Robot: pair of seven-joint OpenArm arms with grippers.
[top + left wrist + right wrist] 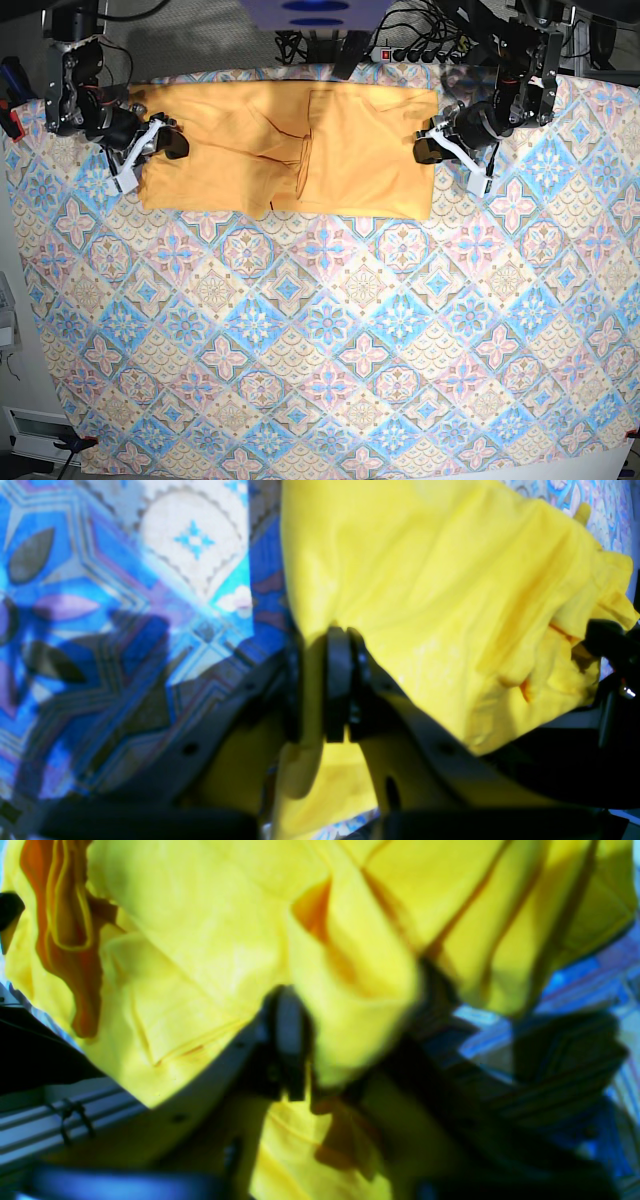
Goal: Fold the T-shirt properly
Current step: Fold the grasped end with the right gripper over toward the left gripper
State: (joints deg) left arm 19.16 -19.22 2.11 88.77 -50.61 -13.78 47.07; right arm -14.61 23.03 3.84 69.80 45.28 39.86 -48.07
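Left wrist: the left gripper (320,685) clamps the T-shirt (440,605) at its edge. Right wrist: the right gripper (350,1040) pinches a bunched fold. Base: shirt spread at the tablecloth's (330,350) far side; both grippers will soon open.

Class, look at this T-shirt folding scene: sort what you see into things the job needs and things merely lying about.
Belongs to the job:
- plain orange-yellow cotton T-shirt
- left claw, shut on the shirt's edge
- right claw, with shirt fabric between its jaws

Just lying about:
- blue-and-pink patterned tablecloth
- black cables behind the table
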